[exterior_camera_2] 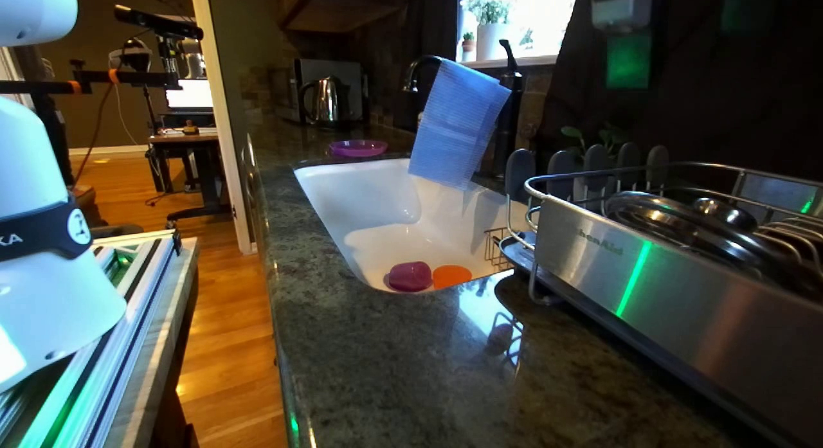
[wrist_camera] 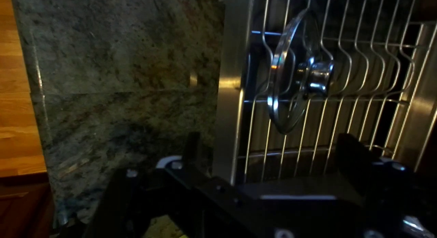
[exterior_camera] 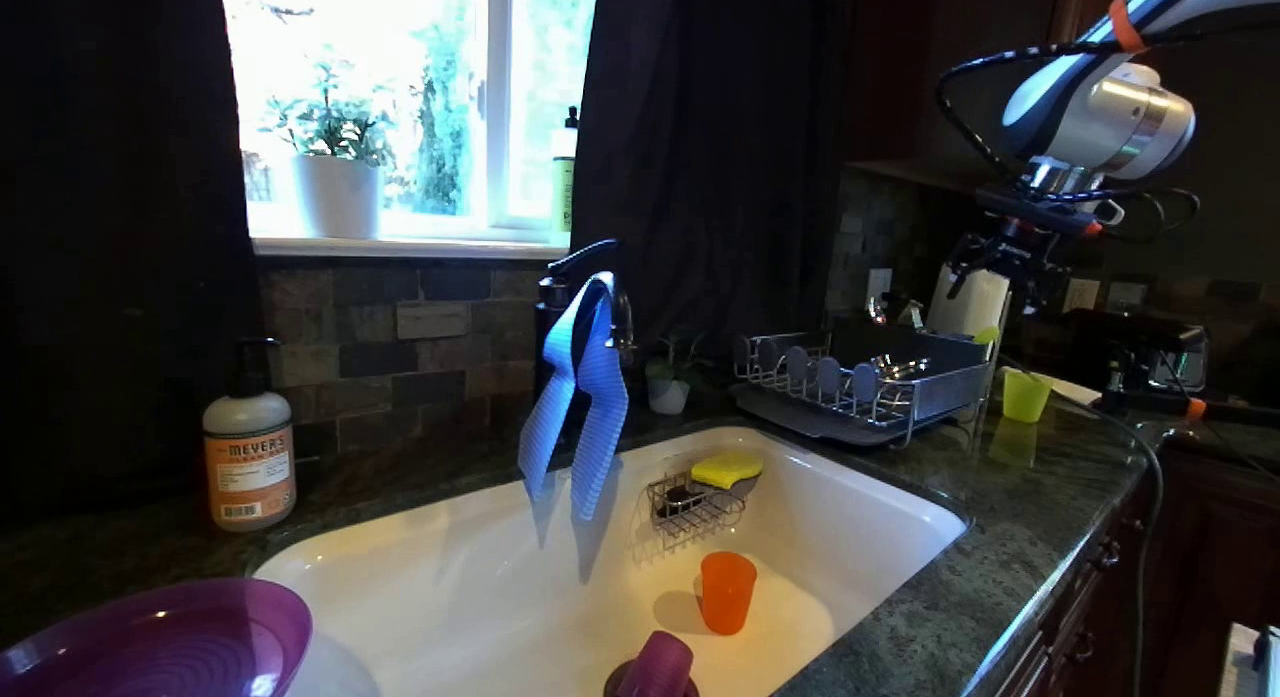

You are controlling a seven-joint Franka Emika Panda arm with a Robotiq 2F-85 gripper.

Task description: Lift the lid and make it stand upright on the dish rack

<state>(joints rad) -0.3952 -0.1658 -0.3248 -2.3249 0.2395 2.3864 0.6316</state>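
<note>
Pot lid (wrist_camera: 304, 75) on edge, tilted, in dish rack (exterior_camera_2: 681, 303); gripper (wrist_camera: 269, 145) jaws apart

Kitchen: dk speckled stone c'top (exterior_camera_2: 373, 371), white sink (exterior_camera_2: 366, 197), wood flr (exterior_camera_2: 225, 358). Pump btl (exterior_camera: 250, 462) reads "MEYER'S", smaller print blurry. Dish rack side: "henAid", start illegible. Robot arm (exterior_camera_2: 58, 294): "KA", rest cut off. Purple plate (exterior_camera: 150, 647) cropped in an ext. view. Pot lid plain in wrist view, hard to ID in both ext. views; gripper v. dark.

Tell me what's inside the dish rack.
A see-through lid sits tilted in the dish rack, its shiny knob facing right in the wrist view. There, the open hand covers part of the rack's lower end, so anything behind it cannot be seen.
</note>
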